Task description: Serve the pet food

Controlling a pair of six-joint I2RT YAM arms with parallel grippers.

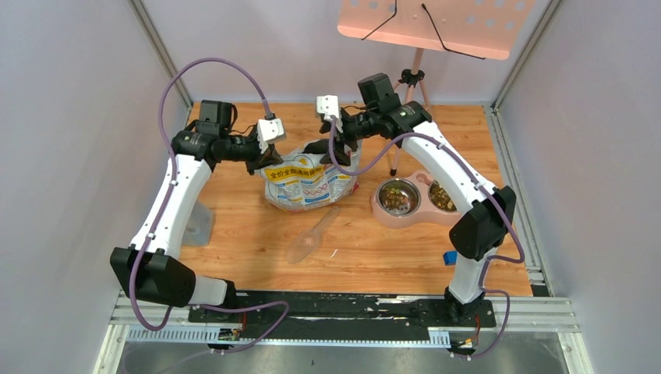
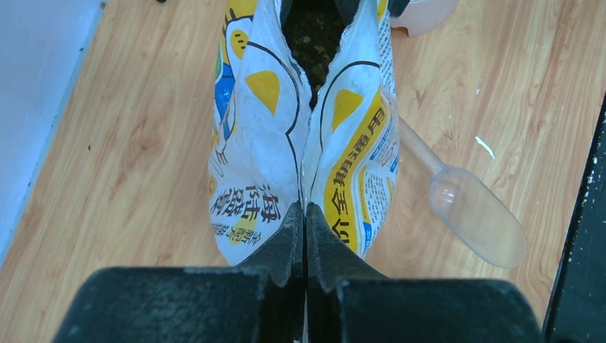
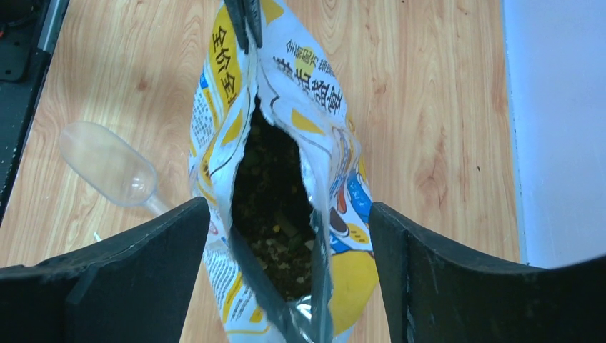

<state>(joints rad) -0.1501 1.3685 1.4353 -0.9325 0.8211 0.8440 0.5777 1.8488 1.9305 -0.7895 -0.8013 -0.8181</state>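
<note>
The pet food shows as dark brown kibble (image 3: pixel 275 186) inside the open white, yellow and blue bag (image 1: pixel 308 183), which stands mid-table. More kibble (image 1: pixel 396 197) lies in both cups of the pink double bowl (image 1: pixel 383 212) to the bag's right. My left gripper (image 2: pixel 306 211) is shut on the bag's left top edge (image 2: pixel 271 143). My right gripper (image 3: pixel 287 207) is open and straddles the bag's other end, with one finger (image 3: pixel 143 264) on each side of the bag's mouth. The clear scoop (image 1: pixel 312 234) lies empty on the table in front of the bag.
A pink music stand (image 1: pixel 436 23) on a tripod stands behind the bowl. A small blue piece (image 1: pixel 450 257) lies near the right arm's base. A translucent plastic tub sits by the left arm. Grey walls enclose the wooden table on three sides.
</note>
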